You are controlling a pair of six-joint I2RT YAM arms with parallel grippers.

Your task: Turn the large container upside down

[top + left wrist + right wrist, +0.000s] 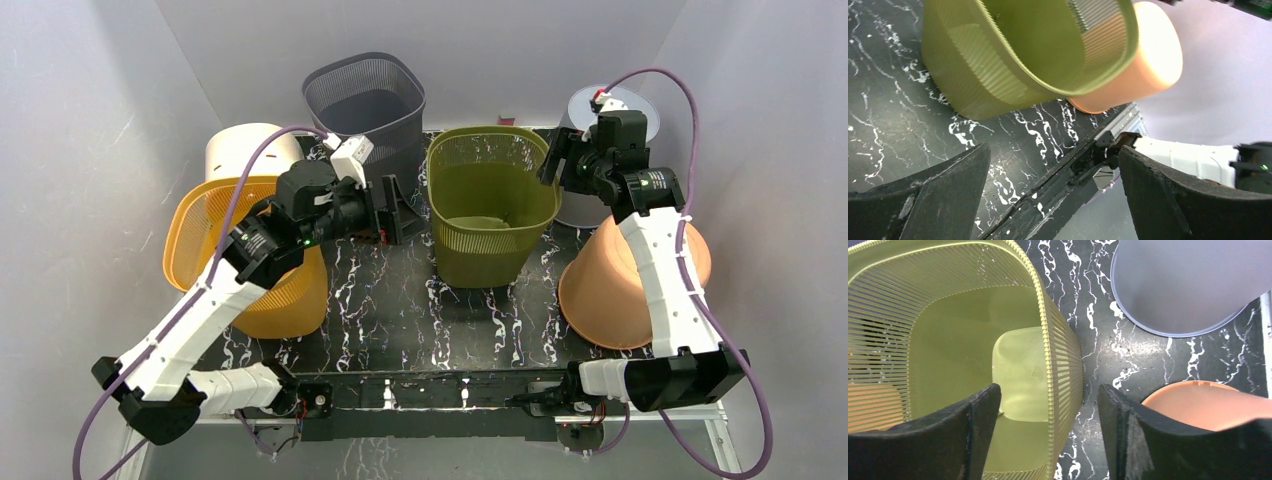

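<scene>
The upright olive basket [492, 205], seemingly empty, is straddled at its rim by the parted right pincer [1048, 390]; the left pincer [1054, 151] is spread. A salmon tub [620, 290] is set nearby.

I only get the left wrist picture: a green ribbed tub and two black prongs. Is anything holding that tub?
Observer: Nothing is holding it. The right pincer straddles the right wall of the green basket, one finger inside and one outside, jaws open.
Visitor: What stands behind the basket?
Observer: A dark mesh basket, mouth up, right at the back of the table.
Visitor: And over on my arm's side?
Observer: A yellow basket stands upright over there, with the left arm reaching across it.
</scene>
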